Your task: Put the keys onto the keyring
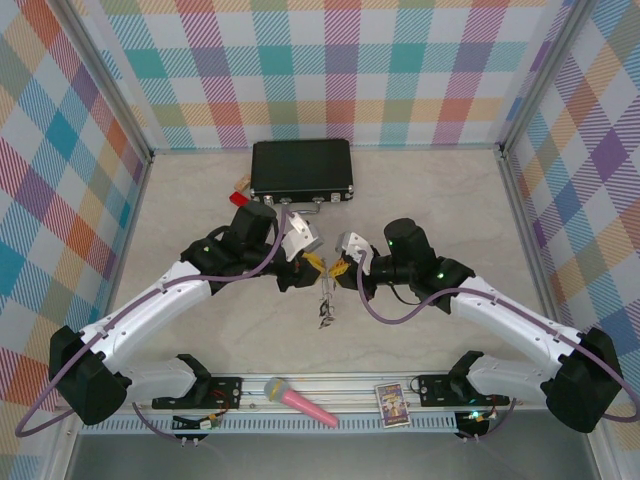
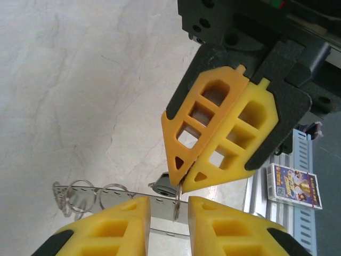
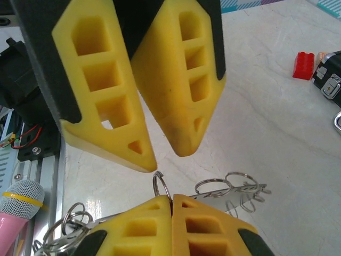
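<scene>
**Item 1. Keyring** (image 1: 326,303): straight thin grey metal strip with small wire loops along its edge. Count: one. It sits at the table centre between the two grippers, its near part trailing toward the arm bases.

**Item 2. Keys**, tiny, silver, black-headed. No count is obtainable. A dark-headed piece (image 2: 160,186) just beside the pinched loop may be one, but it is too small to tell.

**Item 3. Right gripper** (image 3: 171,200), yellow fingers. Count: one. Its fingers are pressed together on a single upright loop of the keyring.

**Item 4. Left gripper** (image 2: 169,202), yellow fingers. Count: one. It faces the right tip to tip, fingers a little apart, with the pinched loop standing in the gap.

**Step in hand:** the keyring is steadied by one loop and presented for handing over to the left gripper. No key is seen on that loop yet, so the task looks early.

**Next move calls for:** the left gripper to close on the loop, then the right to let go. This is fine alignment work, since the loop is slight.

**Surroundings:**
- pale marbled table (image 1: 450,200): one
- black hard case (image 1: 302,168) at the far edge: one
- red block (image 1: 240,198) by its left corner: one
- pink microphone (image 1: 300,402) on the near rail: one
- small printed card box (image 1: 393,404) on the near rail: one
</scene>
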Controlling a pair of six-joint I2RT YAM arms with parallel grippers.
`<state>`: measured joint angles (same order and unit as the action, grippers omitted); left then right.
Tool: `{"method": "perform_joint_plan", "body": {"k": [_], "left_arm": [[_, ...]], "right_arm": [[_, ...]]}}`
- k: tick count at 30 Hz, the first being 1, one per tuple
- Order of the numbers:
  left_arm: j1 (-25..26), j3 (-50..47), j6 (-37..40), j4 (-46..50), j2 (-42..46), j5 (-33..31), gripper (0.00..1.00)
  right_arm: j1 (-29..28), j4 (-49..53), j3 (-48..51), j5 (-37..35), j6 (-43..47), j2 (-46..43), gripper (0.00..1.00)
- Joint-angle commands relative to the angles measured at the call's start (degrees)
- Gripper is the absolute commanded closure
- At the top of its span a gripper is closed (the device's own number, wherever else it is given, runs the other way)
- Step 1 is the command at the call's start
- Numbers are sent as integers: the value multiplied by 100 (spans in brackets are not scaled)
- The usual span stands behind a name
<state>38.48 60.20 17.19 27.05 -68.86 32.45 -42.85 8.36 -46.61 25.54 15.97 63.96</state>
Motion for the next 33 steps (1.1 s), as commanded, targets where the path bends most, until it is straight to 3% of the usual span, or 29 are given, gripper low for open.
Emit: {"method": "perform_joint_plan", "body": {"k": [1, 33], "left_arm": [[-25, -38, -60, -158, 15, 47, 75], [41, 19, 41, 70, -279, 438, 76]], "right_arm": [[-48, -146, -248, 223, 91, -50, 100], [-81, -200, -270, 365, 47, -13, 100]]}}
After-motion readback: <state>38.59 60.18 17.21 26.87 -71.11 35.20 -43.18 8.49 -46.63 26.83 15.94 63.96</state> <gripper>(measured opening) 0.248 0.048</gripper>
